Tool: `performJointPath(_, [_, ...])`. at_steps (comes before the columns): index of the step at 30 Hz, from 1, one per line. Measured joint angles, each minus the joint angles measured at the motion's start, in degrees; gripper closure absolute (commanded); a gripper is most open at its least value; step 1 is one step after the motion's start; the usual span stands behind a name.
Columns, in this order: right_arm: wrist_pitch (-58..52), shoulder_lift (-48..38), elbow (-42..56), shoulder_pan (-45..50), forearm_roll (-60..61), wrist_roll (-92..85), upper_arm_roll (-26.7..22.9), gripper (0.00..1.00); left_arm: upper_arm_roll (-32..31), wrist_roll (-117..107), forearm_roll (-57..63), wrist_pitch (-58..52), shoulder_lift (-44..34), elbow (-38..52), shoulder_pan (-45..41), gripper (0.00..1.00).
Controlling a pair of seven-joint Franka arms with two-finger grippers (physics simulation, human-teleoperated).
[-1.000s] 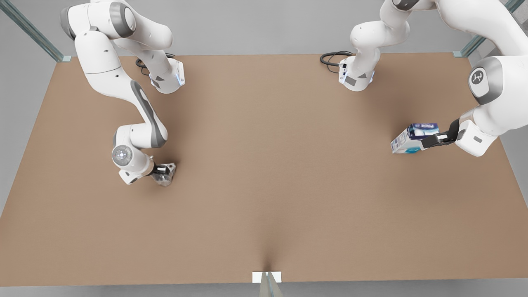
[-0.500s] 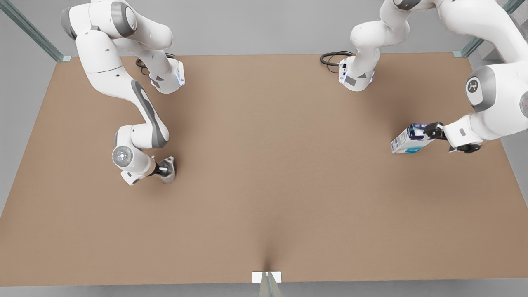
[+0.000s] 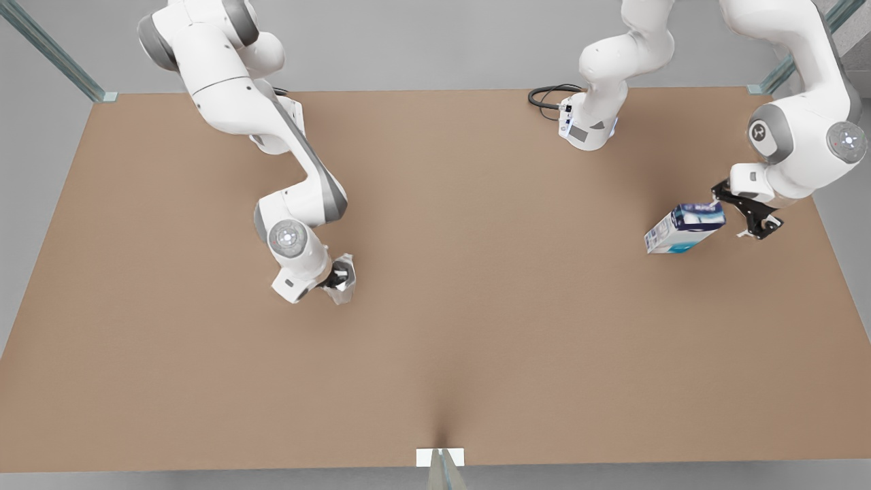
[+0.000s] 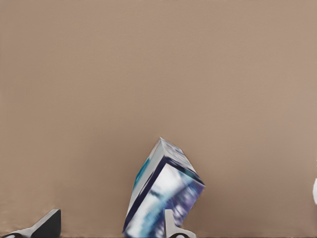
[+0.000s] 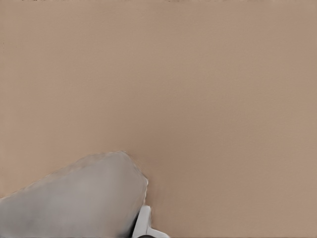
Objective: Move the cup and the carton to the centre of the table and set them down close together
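Front view, taken from above a plain brown table [image 3: 435, 354], going from its left side to its right. On the front view's left, the right hand [image 3: 338, 279] sits low over the table, closed on the cup [image 3: 342, 284], a small silvery, faceted thing that leans in the grip, partway between that edge and the middle. In the right wrist view the cup [image 5: 79, 198] is a grey mass just beside one pale fingertip [image 5: 143, 225], with bare table beyond it.

The centre of the table holds nothing yet.

On the front view's right, near that edge, the left hand [image 3: 729, 207] reaches the upper end of the carton [image 3: 684, 228], a white and dark blue box that lies tilted. In the left wrist view the carton [image 4: 163, 198] leans between two fingertips, one [image 4: 171, 223] against it and the other [image 4: 47, 223] well apart. So this hand is wide and not yet gripping.

The step in hand appears to be carrying the cup inward while the other arm takes hold of the carton. To do it well, the left hand should probably centre the box between its fingers before closing, because a grip near one end may let it swing. The cup is likely best kept low, then righted before release, leaving room beside it for the carton.
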Motion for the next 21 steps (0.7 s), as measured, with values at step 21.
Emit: performJointPath(21, [-24.07,36.13,53.59,18.71,2.78,4.08,-7.30,0.79,0.98,10.21,5.66,3.42,0.43,-8.44,-2.48,0.00])
